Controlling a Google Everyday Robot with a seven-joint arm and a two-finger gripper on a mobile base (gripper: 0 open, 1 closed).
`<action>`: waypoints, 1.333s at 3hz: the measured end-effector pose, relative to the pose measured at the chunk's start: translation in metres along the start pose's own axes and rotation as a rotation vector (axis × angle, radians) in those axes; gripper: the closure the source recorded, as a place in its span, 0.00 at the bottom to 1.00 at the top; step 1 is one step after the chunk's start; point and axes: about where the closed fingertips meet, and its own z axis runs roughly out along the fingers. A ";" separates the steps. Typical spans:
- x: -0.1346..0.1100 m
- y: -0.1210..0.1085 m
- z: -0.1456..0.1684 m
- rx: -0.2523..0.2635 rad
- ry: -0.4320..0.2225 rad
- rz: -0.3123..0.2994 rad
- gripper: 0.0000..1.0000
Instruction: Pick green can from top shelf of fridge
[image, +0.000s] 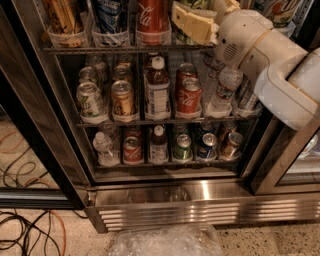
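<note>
The gripper (184, 23), cream-coloured and carried on a bulky white arm (280, 70) that reaches in from the upper right, sits at the level of the top shelf (75, 50), just right of a red Coca-Cola can (152, 12). Whether it is apart, together or clamped on anything cannot be told from this angle. The green can (196, 3) stands directly behind it at the upper edge of view, almost wholly hidden, with only a strip of dark green showing above the gripper. Along the same wire rack, translucent cup holders (107, 38) hold a blue can (108, 12) and an orange-yellow can (62, 15) further left, and a pale can with green markings (280, 10) stands to the right, past the arm. On the rack below stand short cans, a labelled bottle (157, 90), two red cans (189, 94) and a clear water bottle (225, 87). The lowest rack carries another row of small cans and bottles, among them a shorter green can (182, 147) beside a blue one (207, 145). The fridge (200, 202) ends in a ribbed stainless base, with dark door frames (35, 115) at either side. It stands on a speckled stone-like floor (265, 240). Black and orange cables (30, 227) trail across the floor at the left, and a crumpled sheet of clear plastic (165, 242) lies in front of the base.
</note>
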 end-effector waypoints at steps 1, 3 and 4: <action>-0.003 0.004 0.001 -0.009 0.002 0.005 1.00; 0.022 0.057 -0.023 -0.092 0.046 0.049 1.00; 0.036 0.080 -0.044 -0.122 0.082 0.059 1.00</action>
